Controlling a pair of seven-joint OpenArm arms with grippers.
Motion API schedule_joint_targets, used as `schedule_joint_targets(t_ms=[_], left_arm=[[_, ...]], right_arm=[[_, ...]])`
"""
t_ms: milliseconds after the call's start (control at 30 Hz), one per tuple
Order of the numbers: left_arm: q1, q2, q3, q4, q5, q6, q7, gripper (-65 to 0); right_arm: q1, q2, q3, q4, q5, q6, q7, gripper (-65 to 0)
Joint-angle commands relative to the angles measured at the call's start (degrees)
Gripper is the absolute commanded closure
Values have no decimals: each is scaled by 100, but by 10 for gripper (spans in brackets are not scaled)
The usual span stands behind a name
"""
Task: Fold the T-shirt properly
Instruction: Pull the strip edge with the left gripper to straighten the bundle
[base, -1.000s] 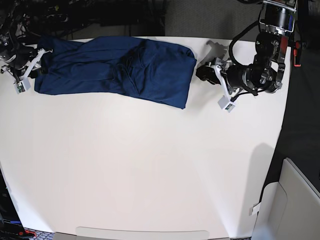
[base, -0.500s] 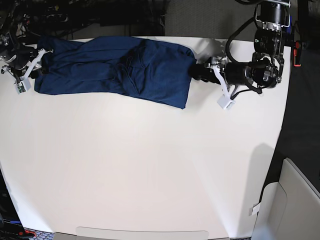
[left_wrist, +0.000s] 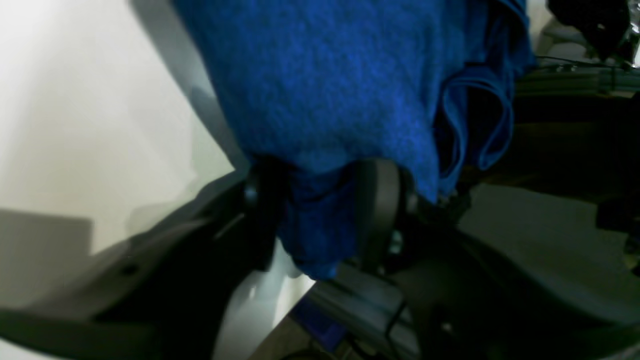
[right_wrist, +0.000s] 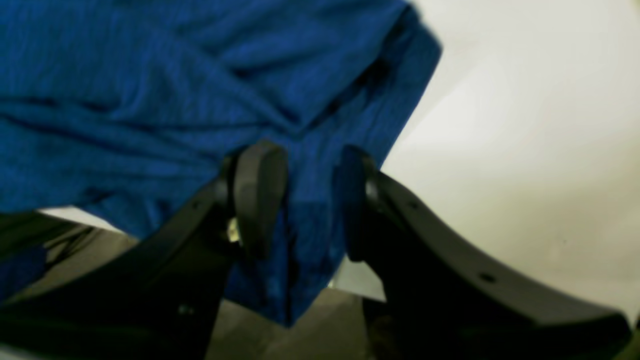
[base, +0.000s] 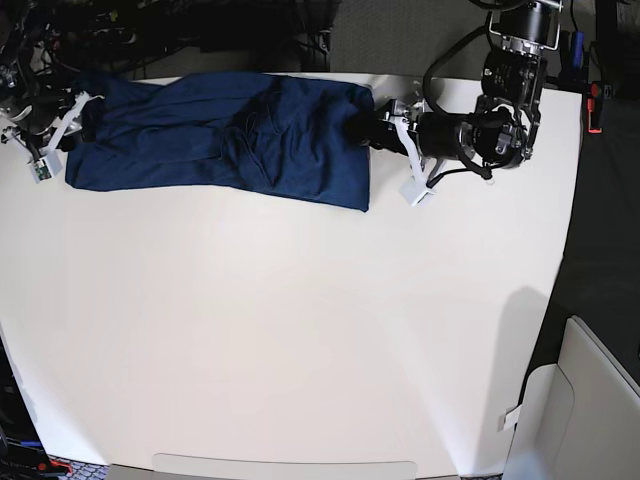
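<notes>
The dark navy T-shirt (base: 220, 135) lies bunched in a long band across the far side of the white table (base: 300, 330). My left gripper (base: 362, 130) is at the shirt's right end. In the left wrist view (left_wrist: 320, 215) its jaws are closing around a bunched fold of the shirt (left_wrist: 325, 75). My right gripper (base: 78, 118) is at the shirt's left end. In the right wrist view (right_wrist: 310, 200) its jaws are part open over the shirt's edge (right_wrist: 150, 90), with cloth hanging past the fingers.
The shirt lies close to the table's far edge, with dark cables (base: 200, 30) behind it. A pale box (base: 590, 400) stands off the table at the lower right. The table's right edge runs near the left arm's body (base: 490, 135).
My left gripper has moved left across the table onto the shirt's right end, and that end has shifted slightly left. The right gripper has stayed at the left end.
</notes>
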Motion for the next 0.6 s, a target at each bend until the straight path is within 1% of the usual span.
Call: schedule_joint_targets(t_ms=[0,167,267,400,500,567], left_arm=[[-83,-53,-16,66,-168,2,48,-169],[-135,-80,-87,-295,-159,2,30,-16],[-329,-115,-113,-444,-159,28,-93,-16],[-355,-220,-544,-453,-150,46,-269,-17],[-346,-229,-966,-453,-150,46,-269,-17],[-346,-229,-1159,-453,-150,46,-242,-17]], right_arm=[[3,123,59,81,-56,14,77,-209],[-23,123,59,81,-707,14,77,-209],[-23,123,59,81,-953,14,77,-209],[12,88,68,81,-1164,14,77,-209],[30,79,68,37,-1111,14,77,-211],[38,70,94,-25,-1023,14,94,-235]])
